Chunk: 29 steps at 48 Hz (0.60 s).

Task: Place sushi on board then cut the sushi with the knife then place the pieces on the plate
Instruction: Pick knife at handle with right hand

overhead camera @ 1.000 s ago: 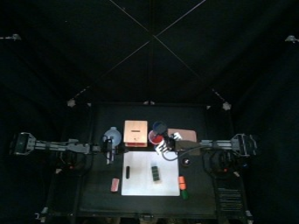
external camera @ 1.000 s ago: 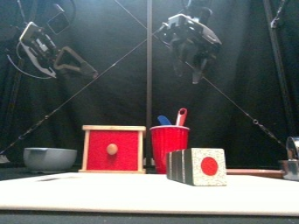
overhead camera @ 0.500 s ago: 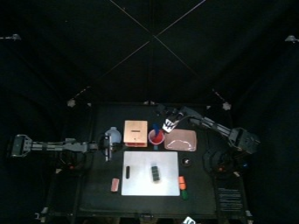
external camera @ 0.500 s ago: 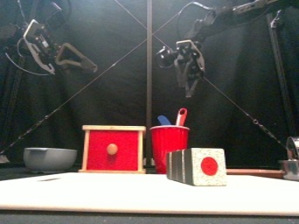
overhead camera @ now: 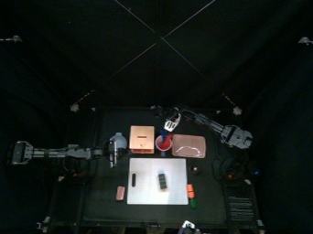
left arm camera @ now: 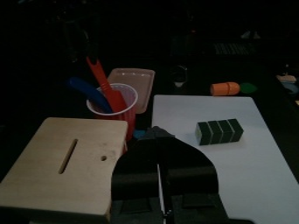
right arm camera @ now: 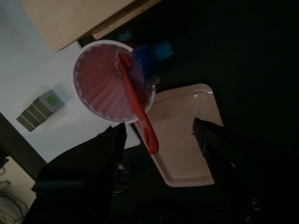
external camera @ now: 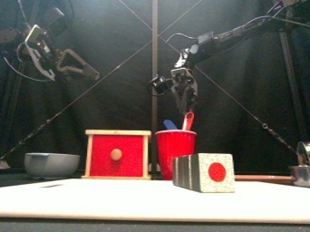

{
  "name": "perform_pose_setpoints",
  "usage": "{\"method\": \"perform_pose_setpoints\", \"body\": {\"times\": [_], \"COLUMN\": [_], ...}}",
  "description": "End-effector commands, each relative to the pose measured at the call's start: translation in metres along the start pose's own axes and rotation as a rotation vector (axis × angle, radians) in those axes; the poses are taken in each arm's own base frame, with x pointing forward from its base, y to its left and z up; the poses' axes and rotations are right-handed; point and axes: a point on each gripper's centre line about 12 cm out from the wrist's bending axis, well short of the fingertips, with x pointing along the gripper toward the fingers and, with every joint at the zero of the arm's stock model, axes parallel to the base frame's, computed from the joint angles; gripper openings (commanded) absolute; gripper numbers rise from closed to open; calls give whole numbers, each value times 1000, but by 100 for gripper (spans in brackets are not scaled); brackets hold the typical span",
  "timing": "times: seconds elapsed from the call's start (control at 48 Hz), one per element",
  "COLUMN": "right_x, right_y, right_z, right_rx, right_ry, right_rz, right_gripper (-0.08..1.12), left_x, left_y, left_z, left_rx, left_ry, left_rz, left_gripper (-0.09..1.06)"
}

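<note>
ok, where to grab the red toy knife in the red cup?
Its upper end, sticking out above the rim of the round red plastic cup. Come from above, where the right hand hangs: the red toy knife stands leaning in the cup, lower part hidden.

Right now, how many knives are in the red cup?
2. A red knife and a blue knife both stand in the red cup, handles up. The right gripper hangs open just above them. None looks hidden.
</note>
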Motion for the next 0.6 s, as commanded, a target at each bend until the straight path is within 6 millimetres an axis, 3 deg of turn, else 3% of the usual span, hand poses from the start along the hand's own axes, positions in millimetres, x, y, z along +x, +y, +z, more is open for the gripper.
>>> {"method": "perform_pose_setpoints", "body": {"times": [0.021,0.604], "right_x": [-10,19], "right_y": [6,12], "right_z": [4,-5], "right_rx": [-15,-12], "right_ry": [-25,60], "right_rz": [8,37], "right_gripper": [93,91], "left_x": [1,0], "left_y": [2,4], "left_z": [5,-2], "left_rx": [-1,-4], "left_ry": [-17,1], "left_rz": [7,18], "left_gripper": [2,2]}}
